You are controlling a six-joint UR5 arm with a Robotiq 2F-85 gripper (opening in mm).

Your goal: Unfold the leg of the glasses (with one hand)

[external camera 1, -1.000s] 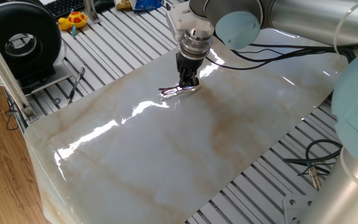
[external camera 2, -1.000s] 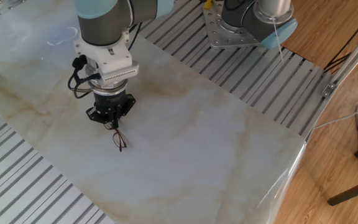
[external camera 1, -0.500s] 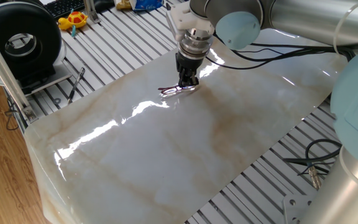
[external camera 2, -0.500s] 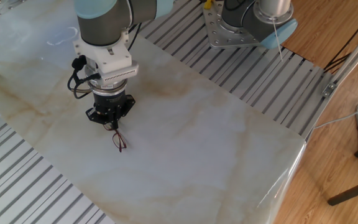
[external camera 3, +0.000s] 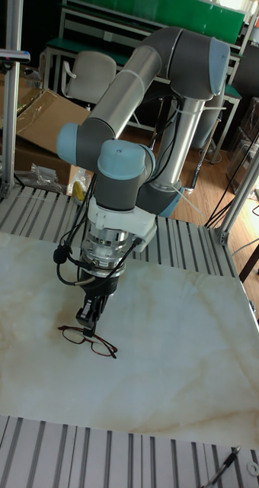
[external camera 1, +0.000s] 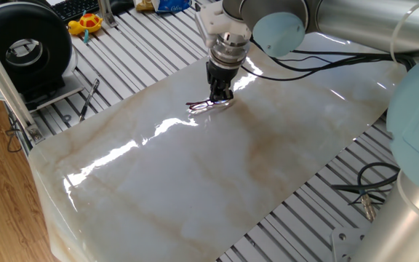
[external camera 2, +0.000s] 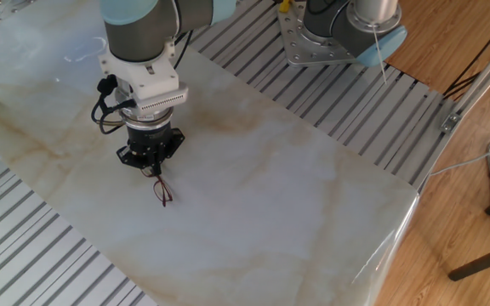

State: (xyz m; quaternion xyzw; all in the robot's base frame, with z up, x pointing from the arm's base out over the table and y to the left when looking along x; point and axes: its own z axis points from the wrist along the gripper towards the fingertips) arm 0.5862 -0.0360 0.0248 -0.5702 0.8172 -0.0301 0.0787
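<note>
Gripper (external camera 3: 87, 322) points straight down over the marble-pattern sheet (external camera 1: 217, 189), tips right at the middle of the glasses (external camera 3: 87, 338). Fingers sit close together, narrow gap, but whether they actually pinch the frame or a temple arm: can't tell. The contact point is hidden behind the fingers in one fixed view and under the wrist in the other.

Glasses: one pair, dark reddish wire frame, lying on the sheet directly under the gripper (external camera 1: 221, 93). In the tall view both lens rims read clearly, frame reaching out to both sides of the fingertips, upper left to lower right. In the other fixed view the glasses (external camera 2: 162, 190) are only a thin dark squiggle just below the gripper (external camera 2: 150, 166); the temple arms can't be separated from the rims there. In one fixed view the glasses (external camera 1: 207, 106) blur into glare on the glossy sheet.

Hard to read: fold state of the temples, too thin in all three views.

Count: one arm, one gripper. Off the sheet on the slatted table (external camera 1: 129, 51): one black pen-like tool (external camera 1: 89, 99), one black round fan housing (external camera 1: 24, 45), one yellow toy (external camera 1: 86, 23), near the top edge.
</note>
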